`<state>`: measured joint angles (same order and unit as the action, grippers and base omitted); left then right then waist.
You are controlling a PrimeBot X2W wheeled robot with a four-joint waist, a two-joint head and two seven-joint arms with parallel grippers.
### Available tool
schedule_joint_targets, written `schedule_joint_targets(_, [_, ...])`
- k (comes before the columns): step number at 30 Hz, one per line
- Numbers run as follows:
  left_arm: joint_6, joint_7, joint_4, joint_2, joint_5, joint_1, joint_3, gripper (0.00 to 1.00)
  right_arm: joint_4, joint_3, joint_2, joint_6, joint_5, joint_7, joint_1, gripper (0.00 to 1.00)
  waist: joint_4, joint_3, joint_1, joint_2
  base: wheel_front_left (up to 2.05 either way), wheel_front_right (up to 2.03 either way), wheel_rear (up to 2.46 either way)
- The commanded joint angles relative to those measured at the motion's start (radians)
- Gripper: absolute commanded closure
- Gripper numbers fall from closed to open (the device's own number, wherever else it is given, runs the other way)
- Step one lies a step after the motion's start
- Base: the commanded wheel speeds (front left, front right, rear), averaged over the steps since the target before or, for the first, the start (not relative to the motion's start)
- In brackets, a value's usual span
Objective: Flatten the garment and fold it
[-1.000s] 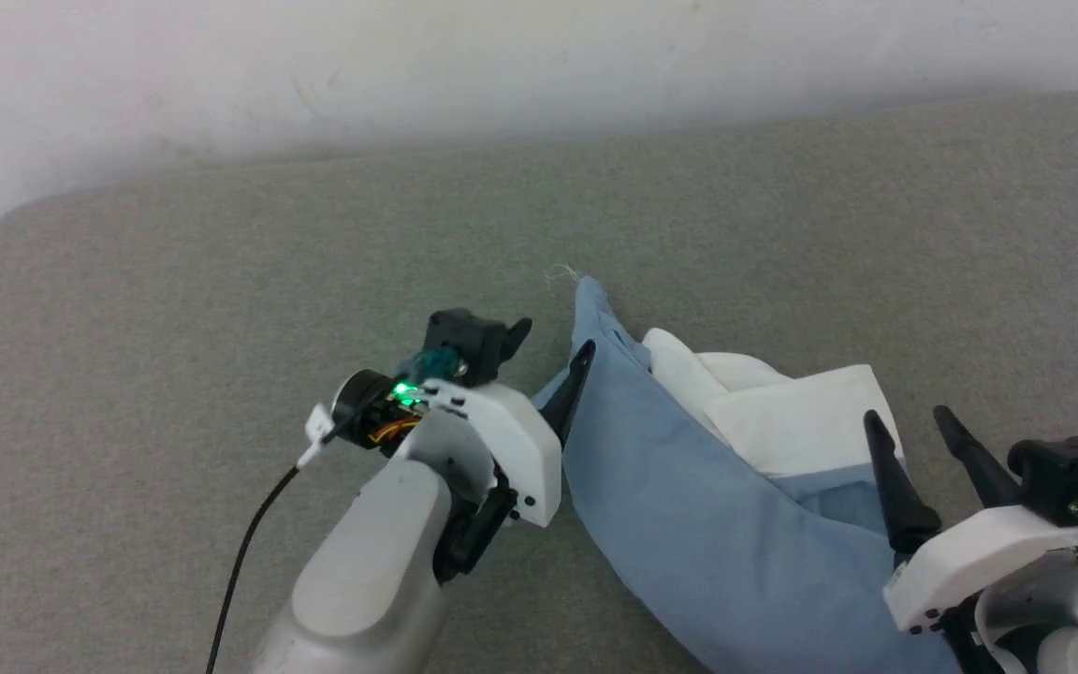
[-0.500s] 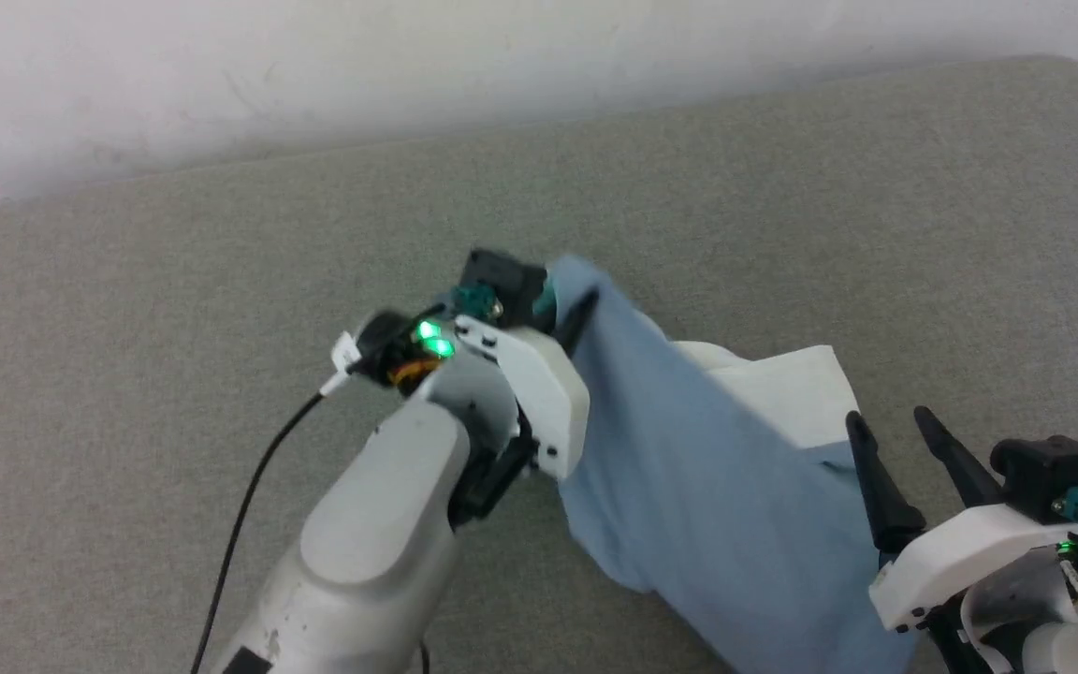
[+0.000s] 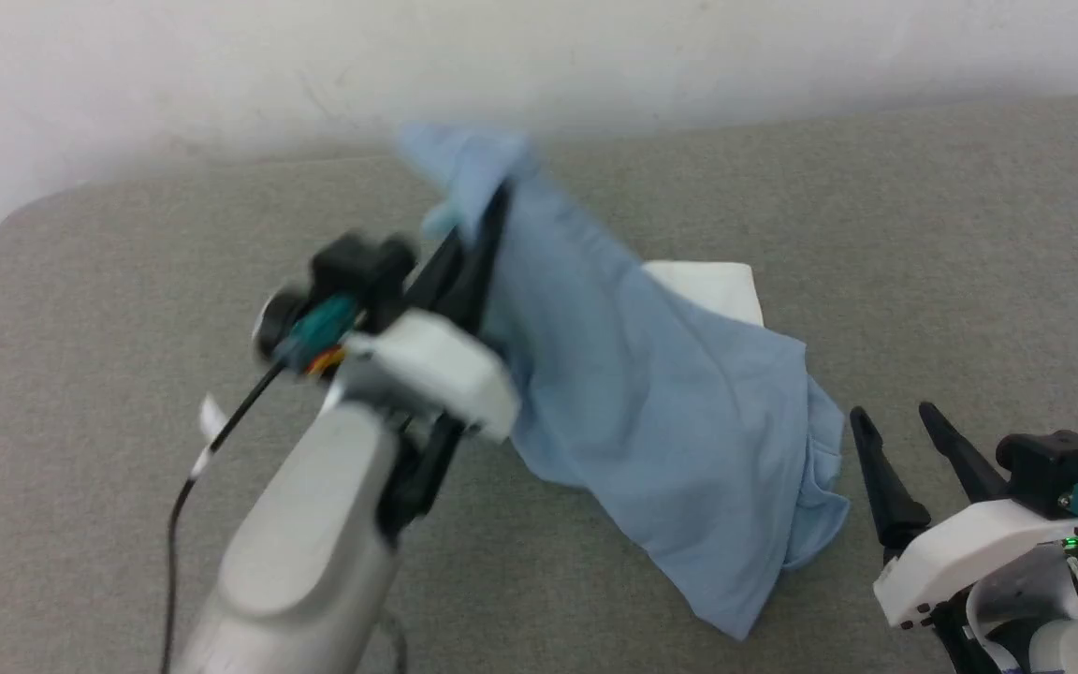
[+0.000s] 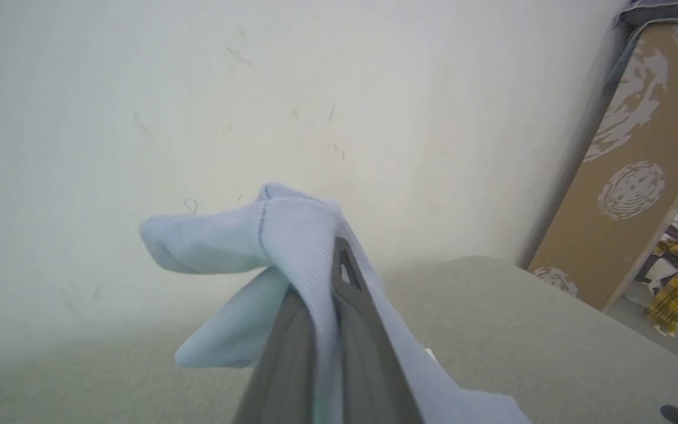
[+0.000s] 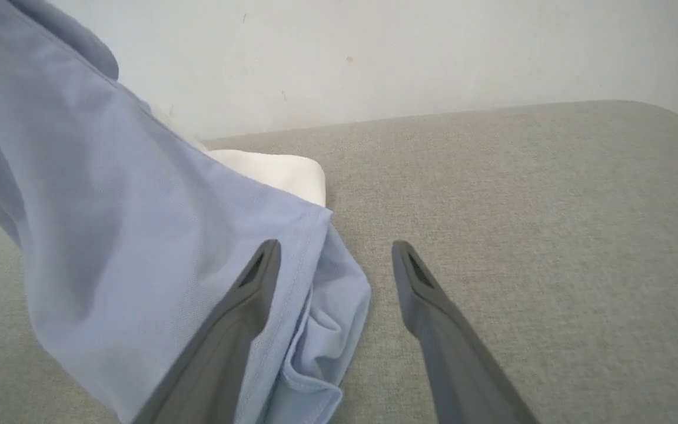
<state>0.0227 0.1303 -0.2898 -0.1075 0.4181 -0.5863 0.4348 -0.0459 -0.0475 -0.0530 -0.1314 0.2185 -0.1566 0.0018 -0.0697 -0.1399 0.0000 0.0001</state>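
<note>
**Holding a pinched corner high, flattening not yet done**

The left gripper (image 3: 492, 211) has its two dark fingers pressed together on a bunched corner of the light blue short-sleeved knit shirt (image 3: 651, 402) and holds it raised near the far edge of the grey fabric-covered cushion (image 3: 923, 234), in front of the white wall (image 3: 221, 75). From that pinch the cloth drapes down across the middle of the cushion. Its crumpled lower end lies toward the near edge, and a white fabric part (image 3: 707, 281) shows from behind it. The right gripper (image 3: 893, 417) rests near the cushion's near right corner with its fingers spread apart and nothing between them. Its inner finger is just beside the shirt's hem.

This looks like the opening-out step, with no fold begun. The next move probably calls for the left gripper to open and let the cloth down, and only later for the right gripper to close on a second edge, likely the hem beside it. The right arm could then help to lay the cloth flat. One layer alone should be taken, since the hem there is doubled over.
</note>
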Motion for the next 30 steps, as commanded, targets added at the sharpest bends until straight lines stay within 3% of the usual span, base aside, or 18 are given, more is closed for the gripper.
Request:
schedule_joint_targets(1, [0.014, -0.011, 0.007, -0.033, 0.008, 0.061, -0.014, 1.00, -0.005, 0.001, 0.003, 0.001, -0.003, -0.003, -0.005, 0.00, 0.022, 0.011, 0.0000, -0.0001, 0.00, 0.00, 0.00])
schedule_joint_targets(6, [0.080, -0.110, 0.068, -0.139, 0.066, 0.323, -0.071, 1.00, -0.018, -0.002, 0.003, 0.001, -0.012, -0.020, 0.004, 0.00, 0.062, 0.012, 0.0000, -0.0001, 0.00, 0.00, 0.00])
schedule_joint_targets(10, [0.102, -0.244, 0.096, -0.189, 0.124, 0.484, -0.077, 1.00, -0.026, -0.005, 0.003, 0.001, -0.021, -0.039, 0.006, 0.00, 0.098, 0.010, 0.0000, -0.0001, 0.00, 0.00, 0.00])
schedule_joint_targets(11, [0.104, -0.283, 0.105, -0.192, 0.143, 0.514, -0.072, 0.89, -0.027, -0.005, 0.003, 0.001, -0.021, -0.046, 0.007, 0.00, 0.107, 0.010, 0.0000, -0.0001, 0.00, 0.00, 0.00])
schedule_joint_targets(12, [0.103, -0.321, 0.118, -0.195, 0.158, 0.538, -0.065, 0.66, -0.029, -0.004, 0.003, 0.001, -0.024, -0.055, 0.009, 0.00, 0.117, 0.009, 0.0000, -0.0001, 0.00, 0.00, 0.00])
schedule_joint_targets(13, [0.102, -0.349, 0.134, -0.198, 0.172, 0.555, -0.060, 0.00, -0.031, -0.003, 0.003, 0.001, -0.027, -0.064, 0.010, 0.00, 0.125, 0.007, 0.0000, -0.0001, 0.00, 0.00, 0.00])
schedule_joint_targets(17, [0.126, -0.310, 0.200, -0.187, 0.185, 0.571, -0.091, 0.00, -0.038, 0.017, 0.003, 0.001, -0.050, -0.092, -0.009, 0.00, 0.151, -0.001, 0.0000, -0.0001, 0.00, 0.00, 0.00])
schedule_joint_targets(22, [0.143, -0.068, 0.235, -0.160, 0.128, 0.519, -0.153, 0.00, -0.011, 0.072, -0.005, 0.001, -0.076, -0.110, -0.118, 0.00, 0.162, -0.030, 0.0000, -0.0001, 0.00, 0.00, 0.00])
schedule_joint_targets(25, [0.154, 0.064, 0.222, -0.144, 0.081, 0.477, -0.172, 0.00, 0.063, 0.109, -0.025, 0.001, -0.069, -0.148, -0.227, 0.00, 0.168, -0.059, 0.0000, -0.0001, 0.00, 0.00, 0.00])
schedule_joint_targets(30, [0.171, 0.125, 0.211, -0.112, -0.003, 0.412, -0.175, 0.00, 0.260, 0.159, -0.061, 0.001, -0.022, -0.297, -0.427, 0.00, 0.194, -0.115, 0.0000, -0.0001, 0.00, 0.00, 0.00])
